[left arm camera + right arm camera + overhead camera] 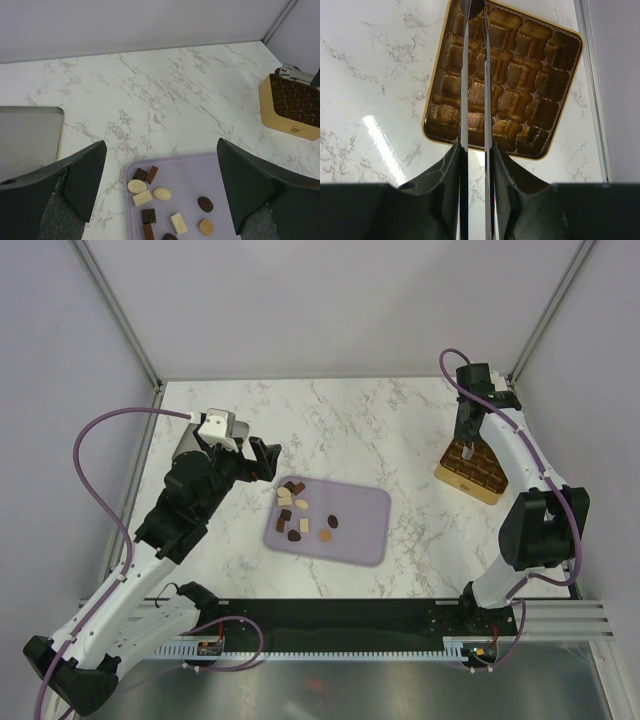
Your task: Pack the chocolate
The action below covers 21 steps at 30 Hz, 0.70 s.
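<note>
Several small chocolate pieces [300, 515], dark brown, mid brown and cream-white, lie on the left part of a lilac tray [350, 530]. They also show in the left wrist view [155, 195]. My left gripper [265, 460] is open and empty, hovering over the tray's far left corner, its jaws wide and pointing nearly level, high above the table. My right gripper [467, 435] is shut on the metal tongs [464, 75]. The tongs point down over the gold compartmented box [520, 65]. Something dark sits between the tong tips at the frame's top edge; I cannot tell what it is.
The gold box [470, 472] stands at the right of the marble table, close to the right wall post. A grey metal sheet [30, 135] lies to the left of the lilac tray [225, 170] in the left wrist view. Purple cables loop from both arms.
</note>
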Each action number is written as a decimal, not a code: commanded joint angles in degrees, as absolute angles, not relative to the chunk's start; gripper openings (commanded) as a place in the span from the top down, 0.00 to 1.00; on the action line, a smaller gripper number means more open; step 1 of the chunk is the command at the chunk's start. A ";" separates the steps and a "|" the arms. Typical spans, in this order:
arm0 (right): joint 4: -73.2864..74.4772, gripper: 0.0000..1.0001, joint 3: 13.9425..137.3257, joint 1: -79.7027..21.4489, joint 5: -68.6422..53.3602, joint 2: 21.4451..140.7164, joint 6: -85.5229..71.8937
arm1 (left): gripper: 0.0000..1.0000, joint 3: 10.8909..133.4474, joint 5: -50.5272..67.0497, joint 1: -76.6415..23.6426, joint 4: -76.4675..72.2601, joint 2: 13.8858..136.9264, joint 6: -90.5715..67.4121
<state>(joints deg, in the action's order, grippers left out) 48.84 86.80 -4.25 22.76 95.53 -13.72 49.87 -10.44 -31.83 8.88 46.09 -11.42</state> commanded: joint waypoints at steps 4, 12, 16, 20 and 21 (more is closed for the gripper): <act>47.37 0.63 87.10 -3.78 23.20 96.06 -14.06 | 0.00 51.15 -11.16 -31.64 7.56 45.44 -12.66; 47.20 0.58 87.63 -3.69 22.76 96.42 -14.33 | 0.00 51.15 -11.25 -31.64 7.65 45.35 -12.66; 47.46 0.55 87.89 -3.69 22.50 96.15 -14.41 | 0.00 51.24 -11.34 -31.64 7.65 45.26 -12.66; 47.64 0.52 88.07 -3.69 21.98 95.63 -14.68 | 0.00 51.06 -11.51 -31.64 7.65 45.09 -12.66; 47.90 0.52 88.33 -3.69 21.02 95.45 -14.76 | 0.00 51.06 -11.43 -31.64 7.65 45.00 -12.66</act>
